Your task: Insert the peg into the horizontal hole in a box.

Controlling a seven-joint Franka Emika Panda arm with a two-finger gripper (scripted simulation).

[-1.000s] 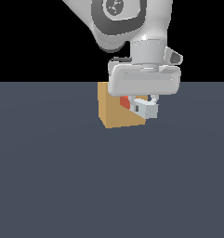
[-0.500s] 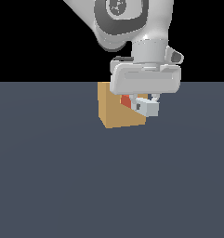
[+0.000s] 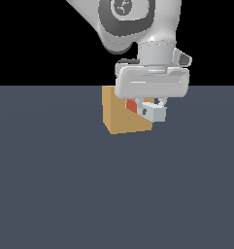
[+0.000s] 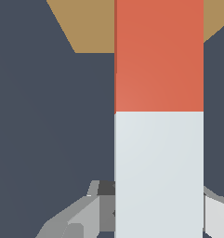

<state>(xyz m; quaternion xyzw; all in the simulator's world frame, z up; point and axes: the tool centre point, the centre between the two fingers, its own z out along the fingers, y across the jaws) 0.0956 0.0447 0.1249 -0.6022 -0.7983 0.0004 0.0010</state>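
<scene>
The tan box (image 3: 121, 115) stands on the dark floor just behind my arm. The peg (image 3: 148, 111) is held level, with my gripper (image 3: 153, 108) shut on its pale grey-white end (image 4: 158, 172). Its red-orange part (image 4: 158, 56) runs toward the box (image 4: 92, 25) and its far tip meets the box's face, where a short red stretch (image 3: 132, 105) shows. The hole is hidden behind the peg and the gripper body. In the wrist view the grey fingers (image 4: 81, 216) show at either side of the pale end.
A dark grey-blue floor (image 3: 65, 194) spreads all around the box. My white arm (image 3: 138, 29) rises above the gripper against a black background.
The gripper with the peg has crept slightly toward the box; about as much of the red part shows between gripper and box as before. The box has not moved.
</scene>
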